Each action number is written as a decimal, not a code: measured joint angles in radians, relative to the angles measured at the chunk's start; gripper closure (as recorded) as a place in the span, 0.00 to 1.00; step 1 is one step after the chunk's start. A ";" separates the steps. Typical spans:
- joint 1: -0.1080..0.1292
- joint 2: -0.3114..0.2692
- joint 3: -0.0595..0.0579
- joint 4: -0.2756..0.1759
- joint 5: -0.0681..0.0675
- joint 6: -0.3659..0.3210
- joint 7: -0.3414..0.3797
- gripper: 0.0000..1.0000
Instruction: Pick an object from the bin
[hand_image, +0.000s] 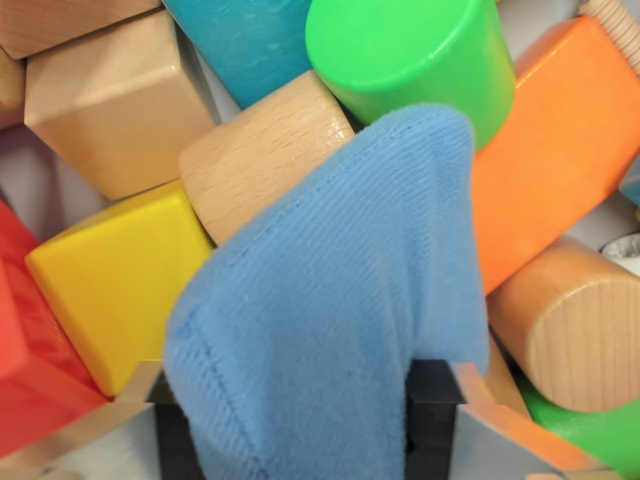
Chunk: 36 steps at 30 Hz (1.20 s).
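We see a blue cloth (330, 320) hanging from the gripper (310, 425), jaws seemingly pinching it, yellow block (115, 275) left, orange block (555, 150) right, green cylinder (420, 55) beyond.

No legible txt or labels.

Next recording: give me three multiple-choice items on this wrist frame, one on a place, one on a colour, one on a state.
1. Where is the yellow block relative to the blue cloth?
A. at the wrist view's left
B. at the wrist view's right
C. on top of it

2. What colour is the cylinder just above the cloth?
A. purple
B. green
C. black

3. How is the cloth?
A. lying flat under the blocks
B. rolled into a ball
C. held between the gripper's fingertips

Key: 1 A, the yellow block sits left of the cloth; 2 B, its top face is bright green; 3 C, the cloth is pinched between the dark fingers.
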 joint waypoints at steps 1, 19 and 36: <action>0.000 0.000 0.000 0.000 0.000 0.000 0.000 1.00; 0.000 -0.010 0.000 -0.001 0.000 -0.009 0.000 1.00; 0.001 -0.110 -0.002 -0.006 -0.002 -0.100 0.000 1.00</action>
